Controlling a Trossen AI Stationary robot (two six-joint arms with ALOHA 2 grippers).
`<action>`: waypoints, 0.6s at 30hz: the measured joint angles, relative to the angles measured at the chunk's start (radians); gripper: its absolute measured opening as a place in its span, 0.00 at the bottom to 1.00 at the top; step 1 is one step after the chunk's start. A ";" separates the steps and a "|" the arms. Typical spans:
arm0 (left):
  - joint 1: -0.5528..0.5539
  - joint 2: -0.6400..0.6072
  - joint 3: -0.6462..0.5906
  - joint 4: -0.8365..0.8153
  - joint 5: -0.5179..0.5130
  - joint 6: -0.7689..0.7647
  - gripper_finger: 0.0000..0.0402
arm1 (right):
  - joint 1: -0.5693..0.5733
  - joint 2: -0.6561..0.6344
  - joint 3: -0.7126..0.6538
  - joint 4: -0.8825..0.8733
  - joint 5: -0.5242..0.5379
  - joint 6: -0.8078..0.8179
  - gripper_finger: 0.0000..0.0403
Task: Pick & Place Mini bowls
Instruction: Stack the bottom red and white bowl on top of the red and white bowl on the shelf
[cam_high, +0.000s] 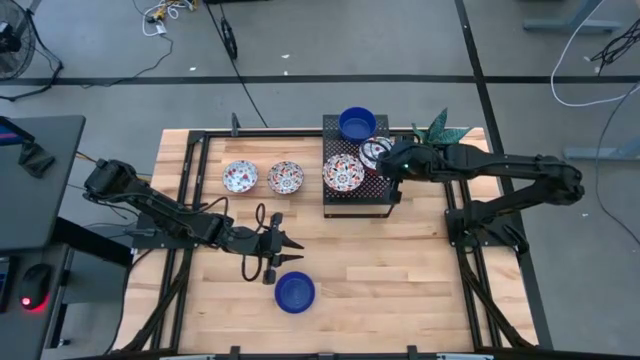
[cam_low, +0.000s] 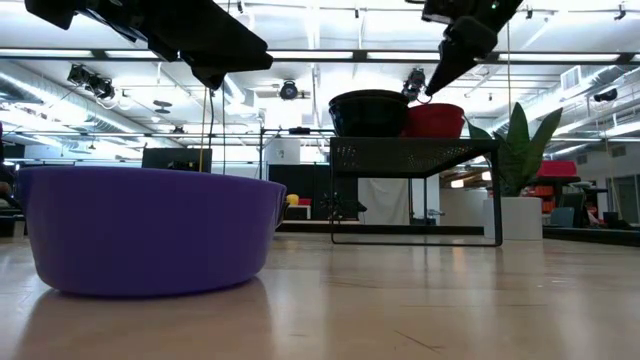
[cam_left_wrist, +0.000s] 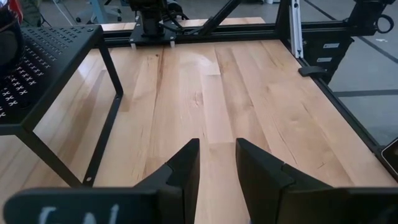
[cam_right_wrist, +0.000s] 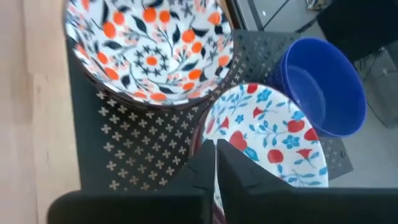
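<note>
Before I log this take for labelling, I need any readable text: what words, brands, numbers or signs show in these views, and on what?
None can be read with certainty.
Left gripper: pale marks on its body at the left wrist view's lower edge, too blurred and cut off to read.
Floral mini bowls, blue mini bowl, perforated black rack: patterns only, no lettering.
Right gripper: no marking visible.

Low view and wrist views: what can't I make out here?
Low view: the blue bowl up front blocks the table behind it; the rack bowls show only their sides.
Right wrist view: the right gripper, shut on the floral bowl, covers its near rim.
Left wrist view: past the open left gripper, the edge cuts off the rack's bowls.
</note>
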 joint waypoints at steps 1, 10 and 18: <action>0.000 0.000 0.000 0.000 0.000 0.000 0.27 | -0.005 0.008 0.000 -0.002 -0.001 0.000 0.03; 0.000 0.000 0.000 0.000 0.000 0.000 0.27 | -0.013 0.027 0.000 -0.026 0.000 0.005 0.02; 0.000 0.000 0.000 0.000 0.000 0.000 0.27 | -0.030 0.027 0.000 -0.053 0.077 0.049 0.01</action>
